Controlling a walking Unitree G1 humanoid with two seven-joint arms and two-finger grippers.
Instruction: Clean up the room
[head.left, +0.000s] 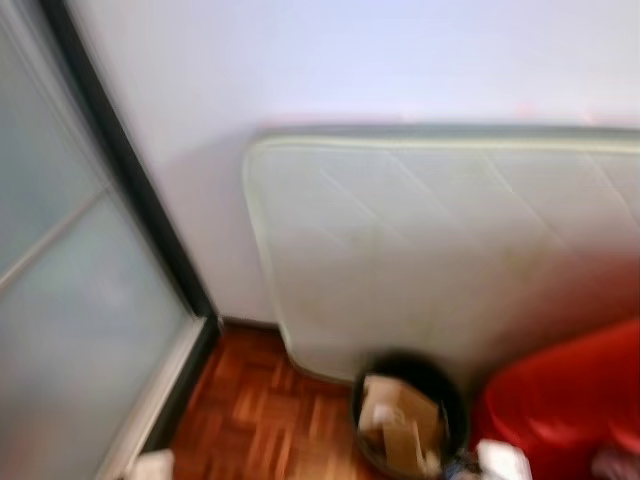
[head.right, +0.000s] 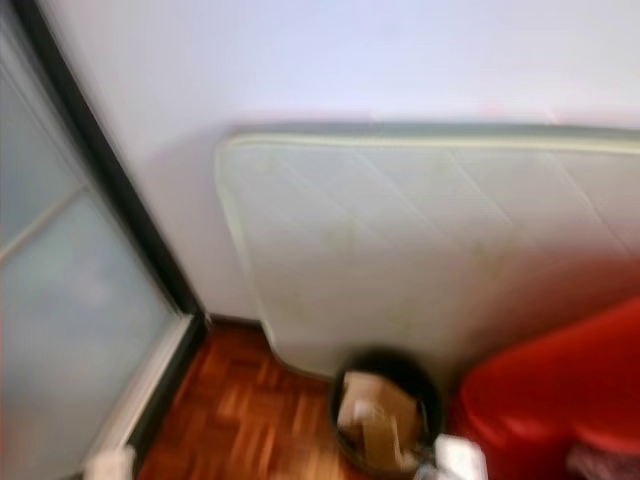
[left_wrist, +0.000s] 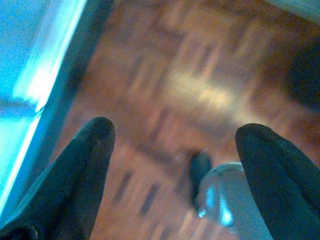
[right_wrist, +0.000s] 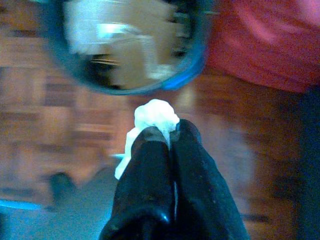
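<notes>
A black round bin with cardboard pieces inside stands on the wooden floor against the mattress. In the right wrist view my right gripper is shut on a white crumpled tissue, held above the floor just short of the bin. A white scrap, perhaps that tissue, shows at the lower edge beside the bin. My left gripper is open over the parquet, with nothing between its fingers.
A white mattress leans against the wall. A red soft seat sits right of the bin. A frosted glass sliding door with a dark frame runs along the left. The views are blurred by motion.
</notes>
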